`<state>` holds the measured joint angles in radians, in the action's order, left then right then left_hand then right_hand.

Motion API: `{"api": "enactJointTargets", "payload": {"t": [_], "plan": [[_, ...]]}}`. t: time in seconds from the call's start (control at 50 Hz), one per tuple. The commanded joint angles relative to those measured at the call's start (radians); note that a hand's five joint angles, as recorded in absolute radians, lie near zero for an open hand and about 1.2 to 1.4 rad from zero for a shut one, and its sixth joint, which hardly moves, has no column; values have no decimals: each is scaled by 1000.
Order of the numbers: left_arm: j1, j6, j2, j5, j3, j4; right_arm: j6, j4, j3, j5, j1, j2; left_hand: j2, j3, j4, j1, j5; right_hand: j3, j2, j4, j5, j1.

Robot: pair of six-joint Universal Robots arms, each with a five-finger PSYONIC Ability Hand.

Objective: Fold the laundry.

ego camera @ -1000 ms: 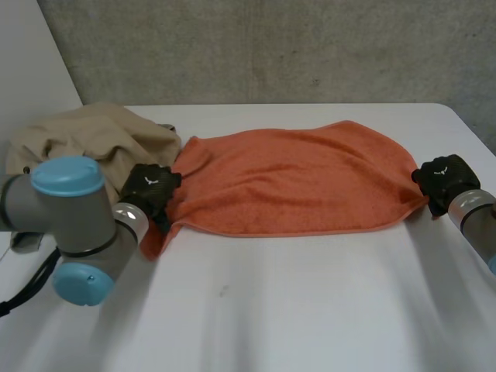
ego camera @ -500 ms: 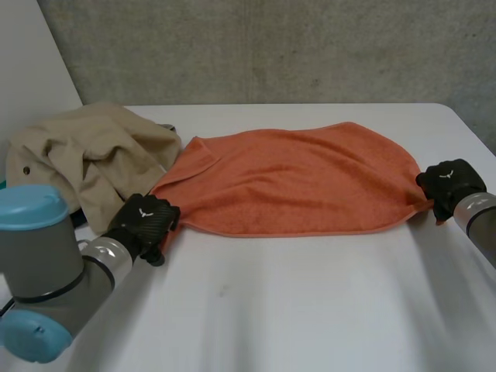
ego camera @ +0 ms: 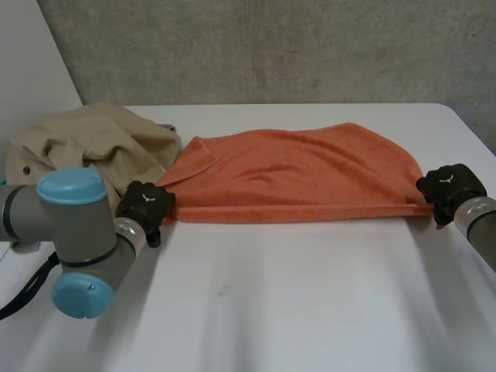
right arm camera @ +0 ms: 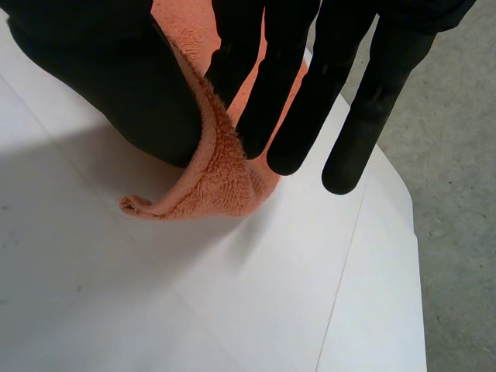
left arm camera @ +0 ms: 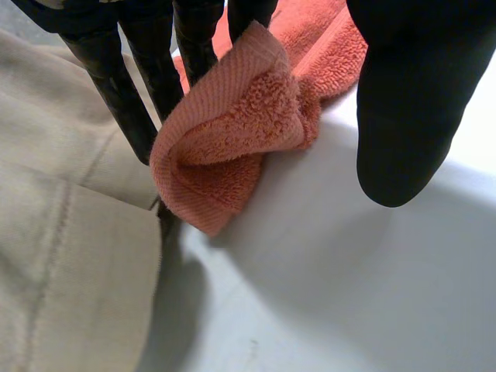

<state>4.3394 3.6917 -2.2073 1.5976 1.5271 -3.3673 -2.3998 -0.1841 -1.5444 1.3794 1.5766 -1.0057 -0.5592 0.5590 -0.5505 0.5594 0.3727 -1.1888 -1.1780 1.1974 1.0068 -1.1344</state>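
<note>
The orange towel [ego camera: 294, 174] is recorded as rough, looped terry cloth; the beige garment [ego camera: 85, 143], upper left, as smooth woven cloth; the white table [ego camera: 310, 294] as smooth and matt.

The towel [ego camera: 294, 174] is plain orange, the garment [ego camera: 81, 143] beige, the table [ego camera: 310, 310] white.

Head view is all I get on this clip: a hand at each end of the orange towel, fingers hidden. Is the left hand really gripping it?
Observer: Yes. In its wrist view the left hand has a corner of the towel bunched between fingers and thumb.
Operator: And the right hand?
Observer: Its wrist view shows the right hand pinching the towel's edge between thumb and straight fingers.
Operator: Did the left hand catch the beige garment too?
Observer: No; the beige garment lies outside its fingers, not between them and the thumb.
</note>
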Motion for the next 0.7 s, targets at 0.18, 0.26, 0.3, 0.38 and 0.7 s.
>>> {"api": "enactJointTargets", "payload": {"t": [0.18, 0.26, 0.3, 0.38, 0.7], "plan": [[45, 85, 15, -4, 19, -173, 30, 0, -11, -3, 5, 6, -177, 177, -186, 177, 189, -207, -218, 199, 215, -262], [63, 83, 12, -14, 28, -202, 39, 0, -13, -3, 8, 6, -177, 177, -186, 177, 189, -207, -218, 199, 215, -262], [68, 88, 11, -14, 34, -213, 41, 0, -13, 0, 11, 9, -209, 209, -218, 209, 221, -207, -218, 199, 215, -262], [81, 80, 15, -19, 44, -230, 42, 0, -13, 1, 17, 15, -247, 248, -256, 247, 259, -207, -218, 199, 215, -262], [65, 71, 63, -103, 67, -83, 60, 21, -5, 10, 7, -4, -837, 837, -846, 837, 849, -207, -218, 199, 215, -262]]}}
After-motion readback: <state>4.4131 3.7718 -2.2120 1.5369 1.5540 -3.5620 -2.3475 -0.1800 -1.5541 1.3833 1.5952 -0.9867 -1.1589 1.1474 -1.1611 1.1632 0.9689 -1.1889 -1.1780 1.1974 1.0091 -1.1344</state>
